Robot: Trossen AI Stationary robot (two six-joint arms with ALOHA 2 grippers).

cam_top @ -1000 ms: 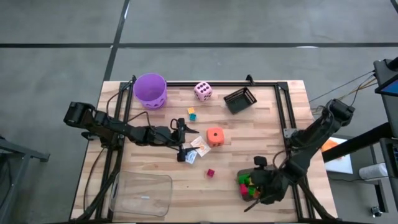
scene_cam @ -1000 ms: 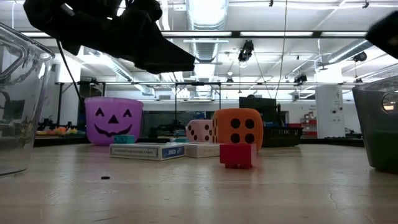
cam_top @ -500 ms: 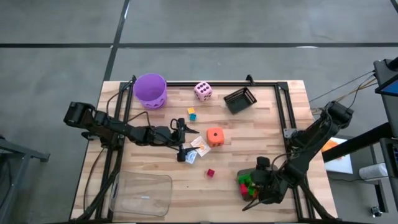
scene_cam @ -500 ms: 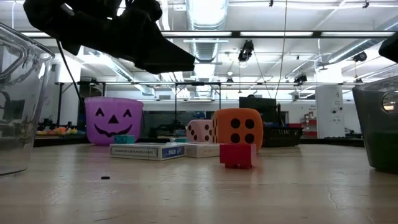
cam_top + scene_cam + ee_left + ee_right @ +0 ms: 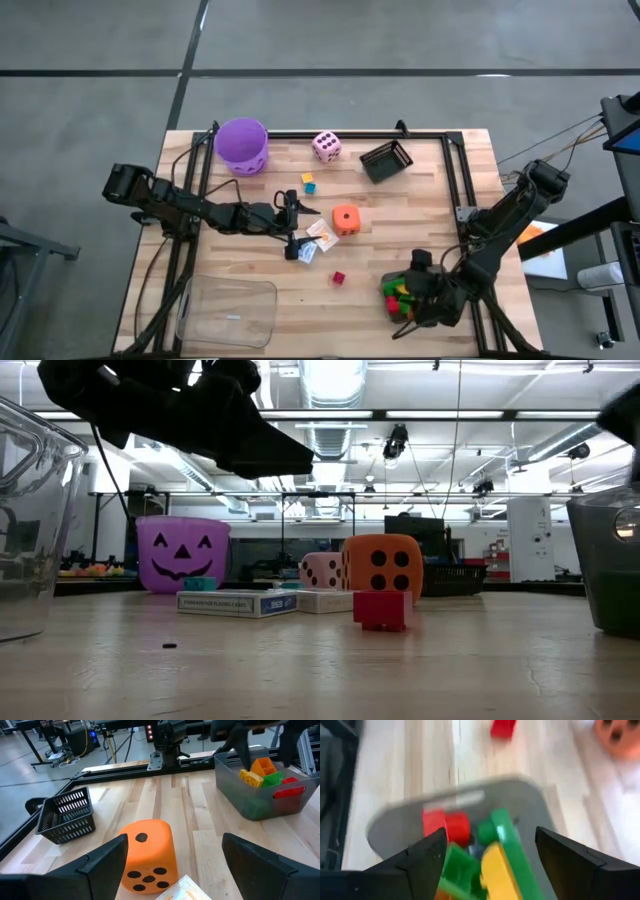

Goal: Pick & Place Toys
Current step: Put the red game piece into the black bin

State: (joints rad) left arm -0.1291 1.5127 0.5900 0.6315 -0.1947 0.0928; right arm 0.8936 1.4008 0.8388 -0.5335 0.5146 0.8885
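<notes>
My left gripper (image 5: 300, 225) (image 5: 174, 841) hangs open near the table's middle, its fingers level and apart. The orange die (image 5: 147, 856) (image 5: 346, 219) stands on the table just beyond them. White-blue card packs (image 5: 318, 231) lie flat beside it. My right gripper (image 5: 408, 290) (image 5: 490, 834) is open, pointing down over the grey bin (image 5: 250, 802). Red, green and yellow bricks (image 5: 485, 845) lie piled in that bin. Nothing is between its fingers. A red brick (image 5: 339, 278) (image 5: 380, 610) sits on the table left of the bin. The pink die (image 5: 326, 146) stands near the far edge.
A purple bucket (image 5: 241, 145) stands at the far left. A black basket (image 5: 386, 160) is at the far middle, with two small bricks (image 5: 309, 183) between them. A clear container (image 5: 228, 310) sits at the near left. Black rails (image 5: 455, 190) frame the table.
My right gripper has turned a little at the wrist while staying over the grey bin. My left arm and the toys on the table have kept still.
</notes>
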